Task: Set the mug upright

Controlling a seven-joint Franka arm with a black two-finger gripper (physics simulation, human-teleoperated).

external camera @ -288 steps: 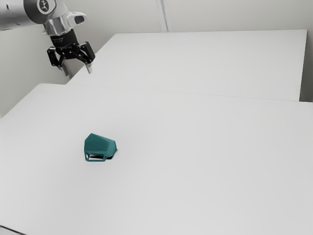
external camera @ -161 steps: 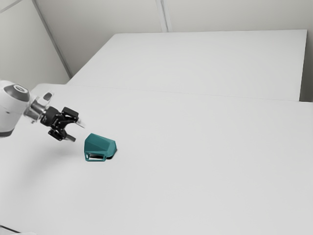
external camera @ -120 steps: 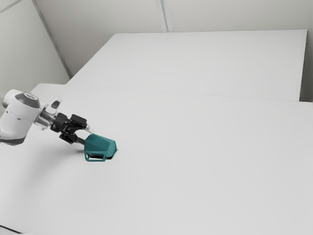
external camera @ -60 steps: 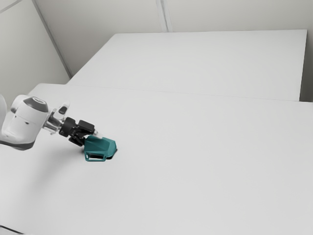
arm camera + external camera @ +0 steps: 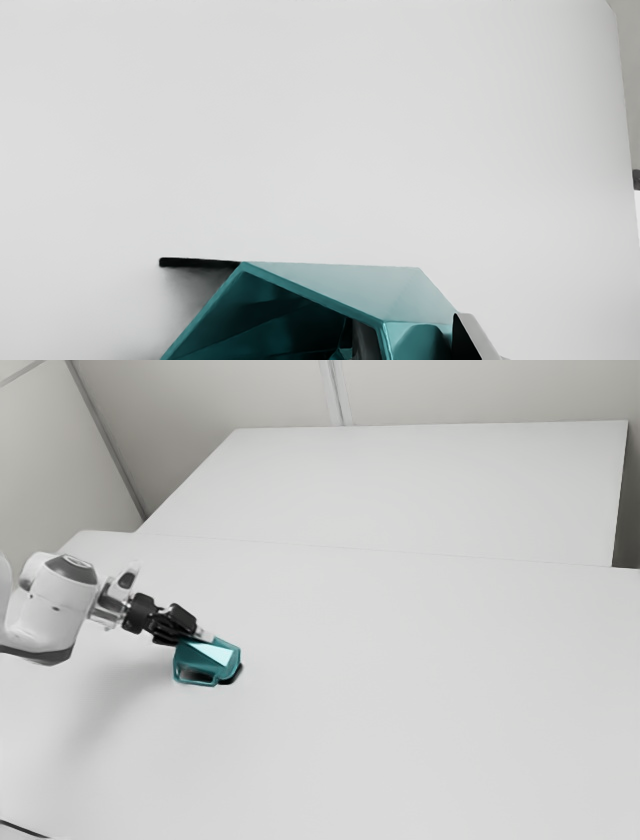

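The mug [image 5: 190, 659] lies on its side on the tabletop [image 5: 400, 710], its mouth turned toward the jaws [image 5: 200, 639] and its handle [image 5: 198, 684] on the side nearer the exterior camera. The jaws are closed on the mug's wall, one finger [image 5: 366, 342] inside the mouth, the other [image 5: 477, 337] outside. So the grasp looks done, perhaps a third of the job. Whether the mug is slightly raised, I cannot tell. Left to do: lift it, turn the mouth upward, stand the base on the tabletop and let go.
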